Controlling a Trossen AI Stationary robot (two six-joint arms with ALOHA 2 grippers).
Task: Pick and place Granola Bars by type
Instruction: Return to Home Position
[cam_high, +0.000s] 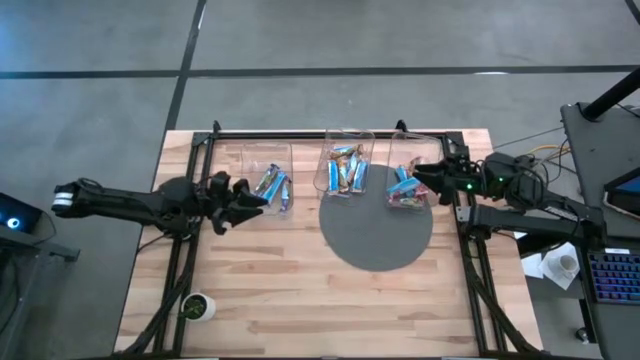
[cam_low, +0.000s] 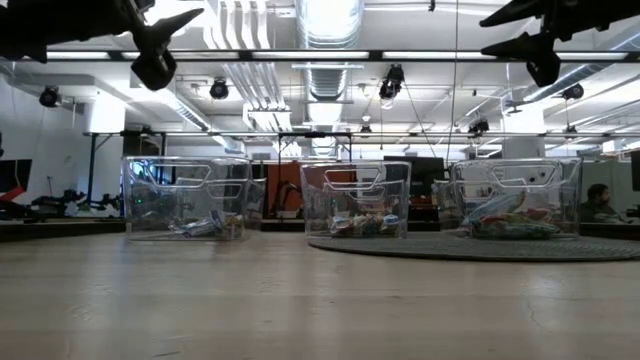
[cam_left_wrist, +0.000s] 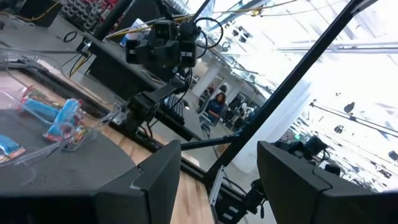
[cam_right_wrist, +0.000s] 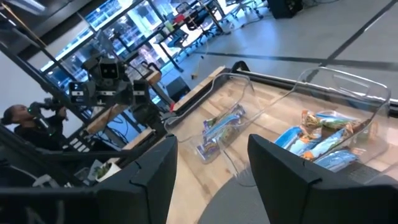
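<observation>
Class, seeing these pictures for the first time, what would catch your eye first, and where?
Three clear bins stand in a row along the table's far edge, each holding granola bars. The left gripper hovers open above the left bin, the right gripper open above the right bin.

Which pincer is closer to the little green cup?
Left. The left pincer hangs by the left bin, on the cup's side of the table. The right pincer hangs above the right bin, far across the table.

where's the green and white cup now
High view: the small round green-and-white cup stands at the wooden table's left corner, on the edge opposite the clear plastic bins.
</observation>
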